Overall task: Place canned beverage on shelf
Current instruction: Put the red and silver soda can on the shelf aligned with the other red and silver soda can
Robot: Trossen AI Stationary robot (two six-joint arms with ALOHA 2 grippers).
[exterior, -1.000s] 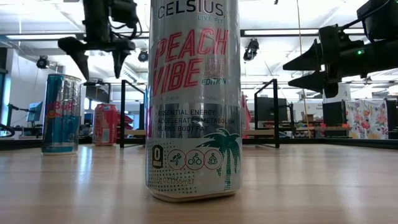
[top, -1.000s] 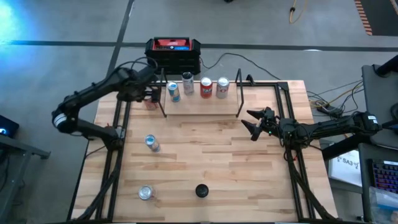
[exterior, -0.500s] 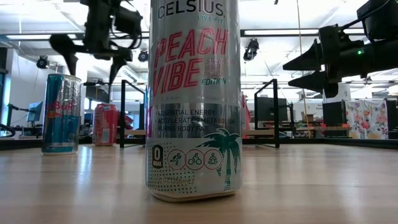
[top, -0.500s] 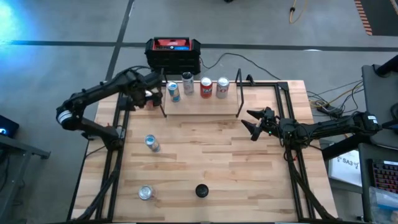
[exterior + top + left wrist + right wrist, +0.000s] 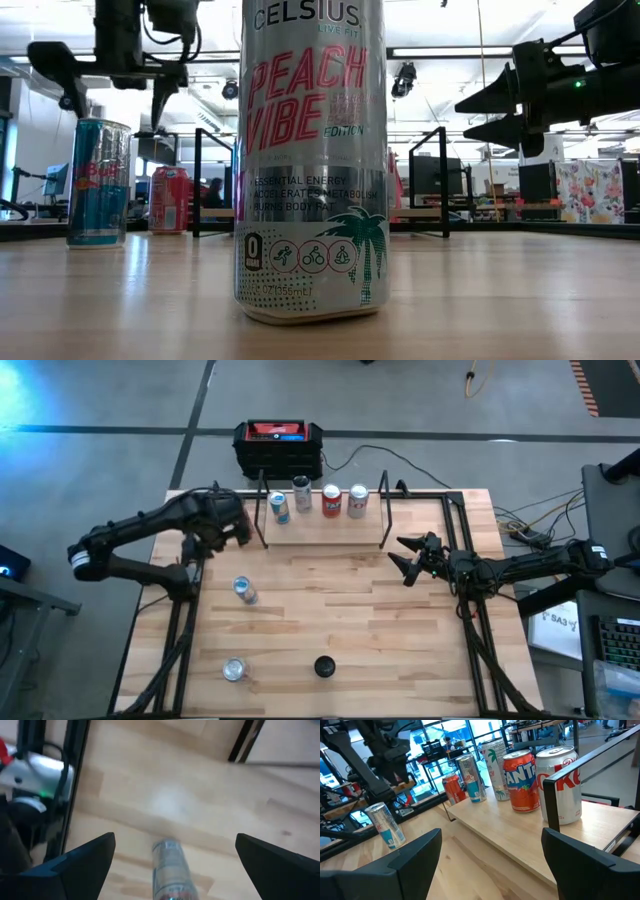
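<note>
The shelf [image 5: 325,532] stands at the table's far side with several cans on it, among them a Fanta can [image 5: 521,780] and a red-and-white can [image 5: 563,785]. A red can [image 5: 453,788] stands on the table off the shelf's left end. A blue-and-silver can [image 5: 244,590] stands on the table left of centre. My left gripper [image 5: 215,534] hangs open, pointing down, above the table between the shelf's left end and that can [image 5: 170,865]. My right gripper [image 5: 403,560] stays open and level by the shelf's right end, holding nothing.
A tall Celsius can [image 5: 310,160] stands close before the low camera. A silver can [image 5: 234,669] and a dark round thing [image 5: 323,666] are near the table's front edge. A black-and-red box [image 5: 279,445] sits beyond the far edge. Bare wood lies in the middle.
My left gripper has drawn away from the shelf's left end toward the table's left and near side, sinking a little and rolling about its downward axis. Its fingers stay open. The cans have not moved.
</note>
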